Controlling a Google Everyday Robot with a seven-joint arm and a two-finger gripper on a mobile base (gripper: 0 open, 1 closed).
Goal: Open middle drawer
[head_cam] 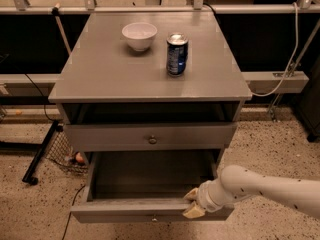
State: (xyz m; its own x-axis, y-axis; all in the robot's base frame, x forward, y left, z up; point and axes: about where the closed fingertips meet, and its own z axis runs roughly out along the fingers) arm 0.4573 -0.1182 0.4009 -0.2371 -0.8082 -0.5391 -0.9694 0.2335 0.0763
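Note:
The middle drawer stands pulled well out of the grey cabinet. Its empty inside shows, and its small knob is on the front near the bottom edge of the view. My gripper is at the right end of that front. One finger is inside the drawer and the other is outside, so the fingers are closed over the front's top edge. My white arm comes in from the right. The taller top drawer with the bigger knob sits above, slightly out. The lowest drawer is hidden under the open one.
A white bowl and a blue can stand on the cabinet top. A wire basket and a black stand leg are on the floor at the left. A rail with cables runs behind the cabinet.

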